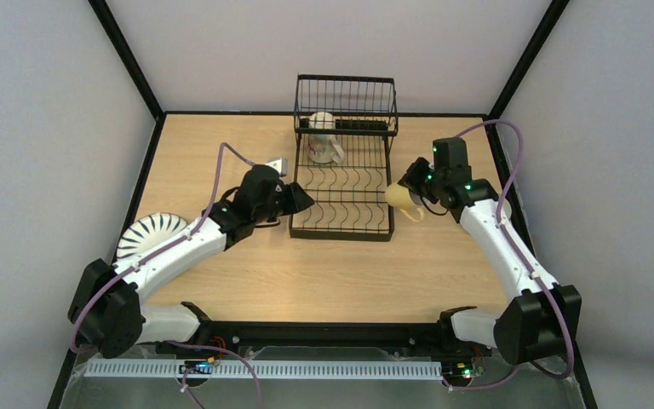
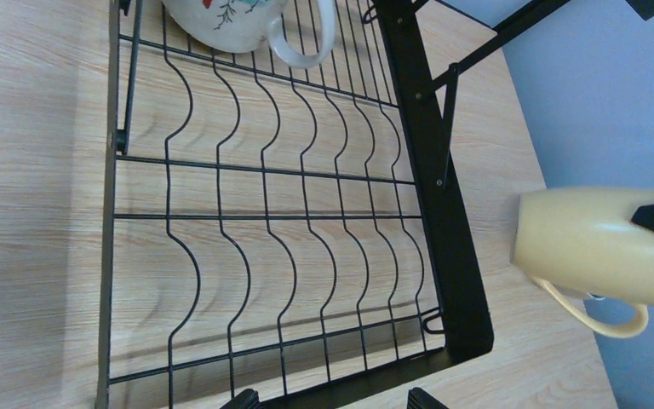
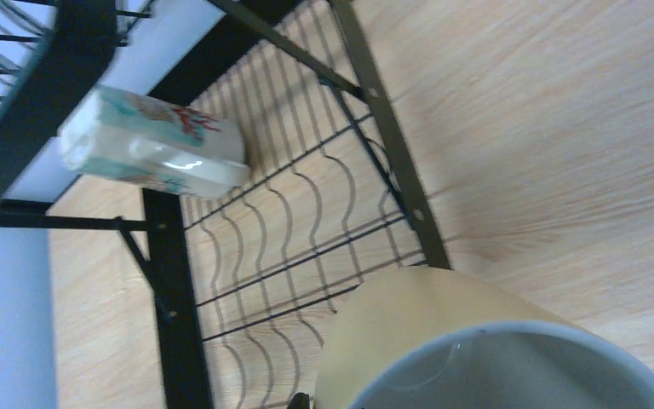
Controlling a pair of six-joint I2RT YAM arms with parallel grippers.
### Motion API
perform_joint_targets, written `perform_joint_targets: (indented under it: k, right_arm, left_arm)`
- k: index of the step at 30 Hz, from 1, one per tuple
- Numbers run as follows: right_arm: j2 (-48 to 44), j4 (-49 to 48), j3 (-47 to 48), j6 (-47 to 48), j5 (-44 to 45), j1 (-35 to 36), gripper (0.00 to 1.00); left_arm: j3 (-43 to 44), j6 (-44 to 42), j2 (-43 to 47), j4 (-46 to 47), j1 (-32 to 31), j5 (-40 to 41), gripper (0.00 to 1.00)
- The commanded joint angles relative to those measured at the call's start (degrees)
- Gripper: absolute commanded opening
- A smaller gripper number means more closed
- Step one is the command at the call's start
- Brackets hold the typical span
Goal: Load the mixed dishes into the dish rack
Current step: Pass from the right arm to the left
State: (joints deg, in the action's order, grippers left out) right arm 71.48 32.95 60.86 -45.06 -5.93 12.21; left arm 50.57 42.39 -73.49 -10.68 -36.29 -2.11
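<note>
Yellow mug held at the rack's right edge, not yet loaded

The right end effector [image 1: 410,186] is clamped on the yellow mug [image 1: 400,198], which hangs on its side just off the right edge of the dish rack [image 1: 341,232]. The left end effector [image 1: 300,198] stands empty with jaws wide at the rack's near left corner. A patterned beige mug [image 1: 324,147] sits at the back of the lower level, and the striped plate [image 1: 150,234] lies on the table [image 1: 324,273] well to the left. Judgement: carry the mug in over the side rail, clear of the patterned mug, and seat it squarely on the wires before release, since a tilted release risks rolling. The table is pale wood grain and level; the walls are plain grey, with black frame posts at the corners
</note>
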Motion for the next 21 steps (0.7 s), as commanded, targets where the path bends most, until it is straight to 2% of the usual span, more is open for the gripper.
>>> perform_joint_targets:
  k: [1,10,21]
  right_arm:
    - [-0.21,-7.18,2.44,-2.38,-5.09,1.13,0.00]
    - [-1.83,-21.71,-2.30,-11.34,-14.60,1.97,0.00]
    - [0.16,-29.02,1.39,-27.56,-16.74,7.19,0.00]
  left_arm:
    - [0.91,0.55,0.89,0.65,0.40,-3.50,0.99]
    - [-2.31,6.14,0.67,12.82,0.43,-10.42,0.99]
    - [-5.92,8.96,0.57,25.12,0.32,-13.47,0.99]
